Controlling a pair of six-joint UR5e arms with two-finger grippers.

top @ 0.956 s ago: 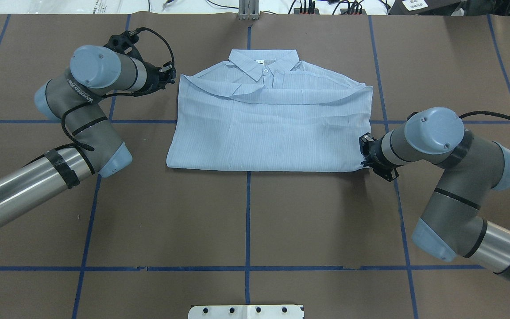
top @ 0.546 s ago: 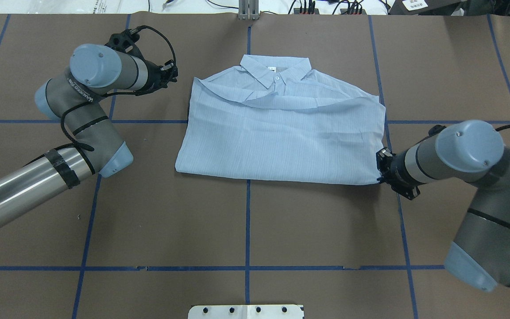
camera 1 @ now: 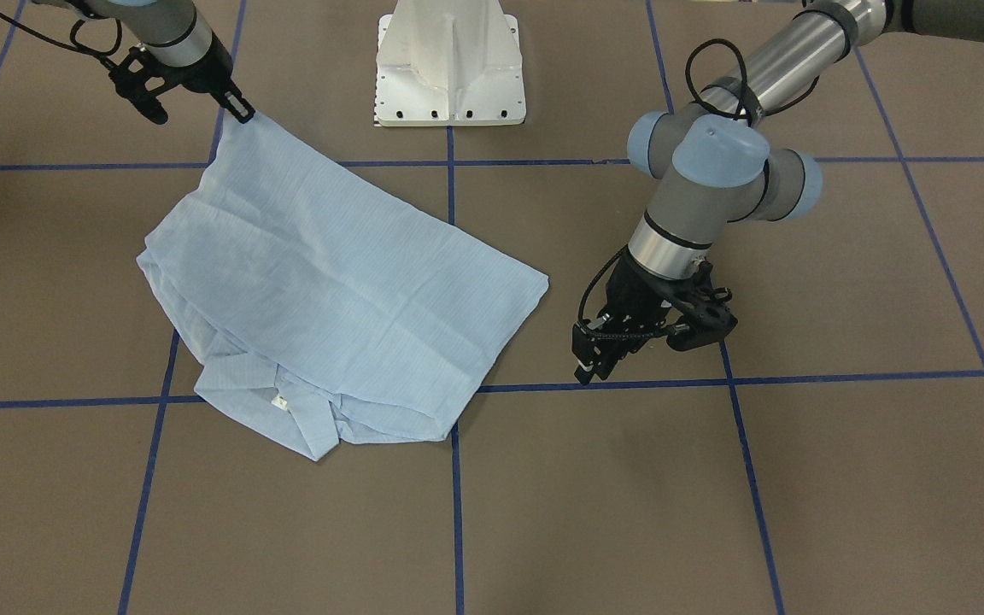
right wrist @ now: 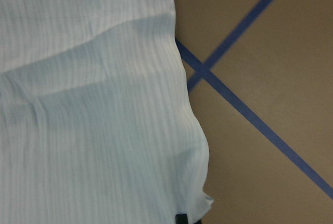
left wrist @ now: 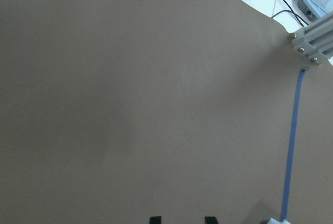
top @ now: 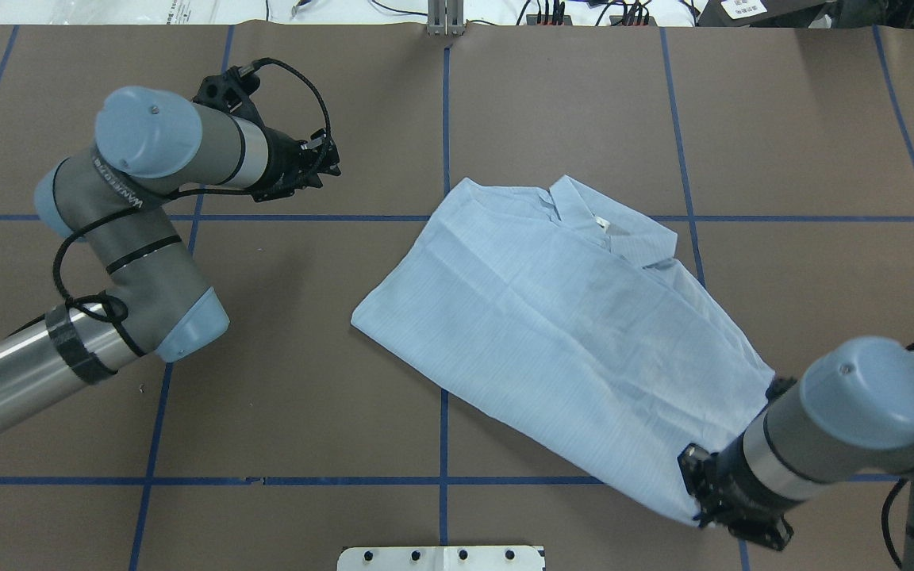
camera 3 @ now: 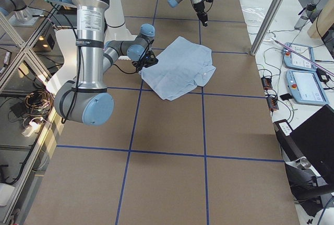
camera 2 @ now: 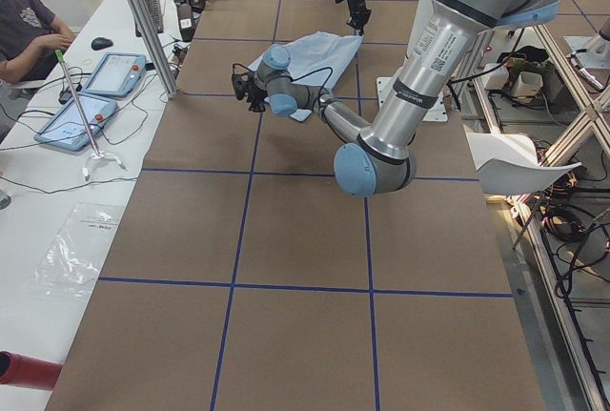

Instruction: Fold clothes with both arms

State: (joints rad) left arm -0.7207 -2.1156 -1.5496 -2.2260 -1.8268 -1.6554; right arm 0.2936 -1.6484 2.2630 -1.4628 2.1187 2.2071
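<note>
Right gripper point(top: 699, 493) clamped the shirt point(top: 568, 341) by its five-o'clock corner.
Left gripper point(top: 330, 162), jaws apart, hung at ten o'clock, well apart from its edges.

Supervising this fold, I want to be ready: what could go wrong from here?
1. The right gripper pinches the shirt by one corner only; the thin cloth may slip free or its folded layers shift.
2. The left gripper hangs open, apart from the shirt, so nothing steadies the collar end; it could bunch.
</note>
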